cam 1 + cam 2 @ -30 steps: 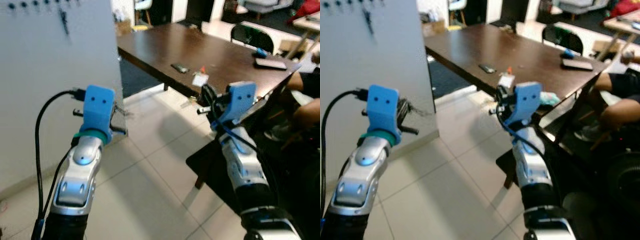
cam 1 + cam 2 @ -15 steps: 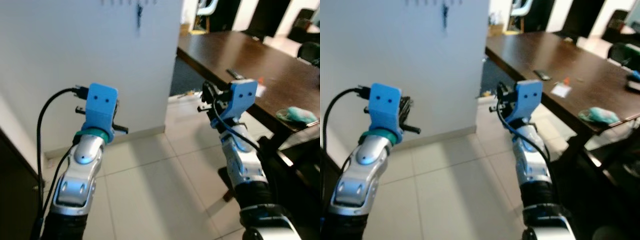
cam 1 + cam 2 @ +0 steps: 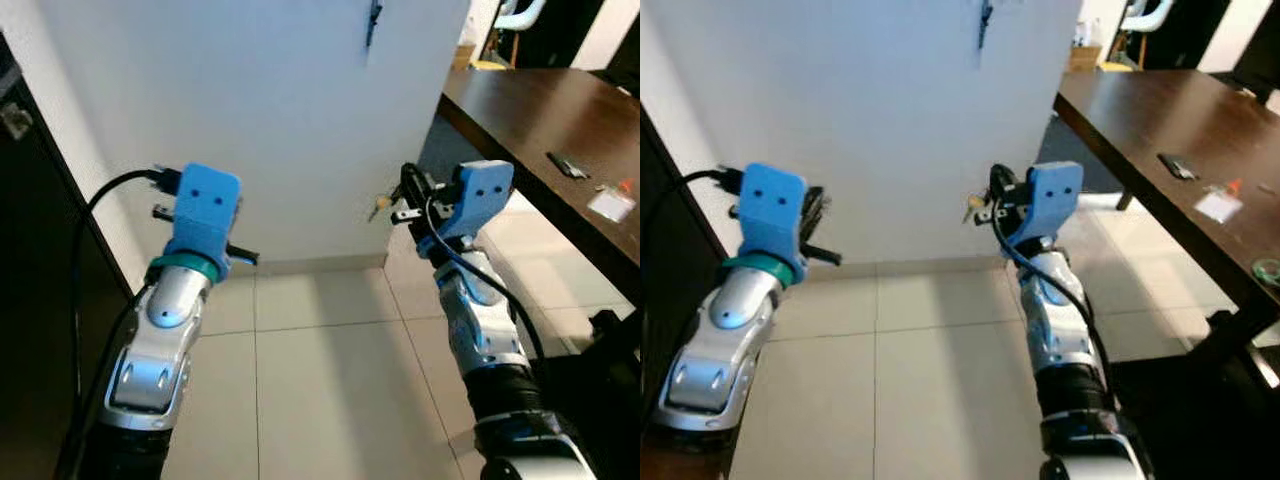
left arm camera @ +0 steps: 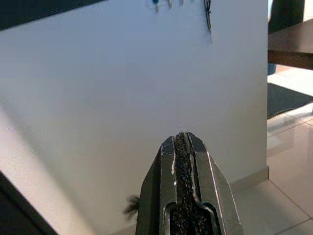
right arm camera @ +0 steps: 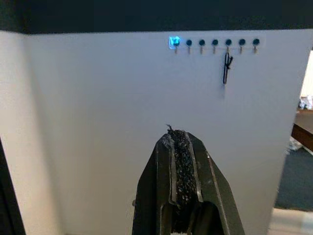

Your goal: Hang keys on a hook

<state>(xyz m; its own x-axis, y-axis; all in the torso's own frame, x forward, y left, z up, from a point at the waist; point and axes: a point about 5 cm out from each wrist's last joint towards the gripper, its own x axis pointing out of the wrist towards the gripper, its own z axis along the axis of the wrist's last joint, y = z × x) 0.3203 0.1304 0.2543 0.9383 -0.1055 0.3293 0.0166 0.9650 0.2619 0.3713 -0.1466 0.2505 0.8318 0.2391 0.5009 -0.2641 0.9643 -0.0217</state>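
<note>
A white wall panel (image 3: pixel 300 120) stands straight ahead. High on it runs a row of small round hooks (image 5: pixel 215 42); a black loop (image 5: pixel 226 67) hangs from one, and a blue tag (image 5: pixel 173 41) sits at the row's end. My right gripper (image 5: pixel 178 134) is raised before the wall, well below the hooks, with its fingers pressed together. A small brass-coloured key (image 3: pixel 378 207) dangles at its tip. My left gripper (image 4: pixel 182 142) is held up at the same height, shut with nothing in it, facing the wall.
A dark wooden table (image 3: pixel 540 110) reaches in from the right, with small items on it (image 3: pixel 563 165). A dark cabinet (image 3: pixel 30 250) stands against the left. Light floor tiles (image 3: pixel 320 380) lie between me and the wall.
The camera has swung left, so the wall now stands in front and the table has slid off to the right. Both arms keep the same raised pose.
</note>
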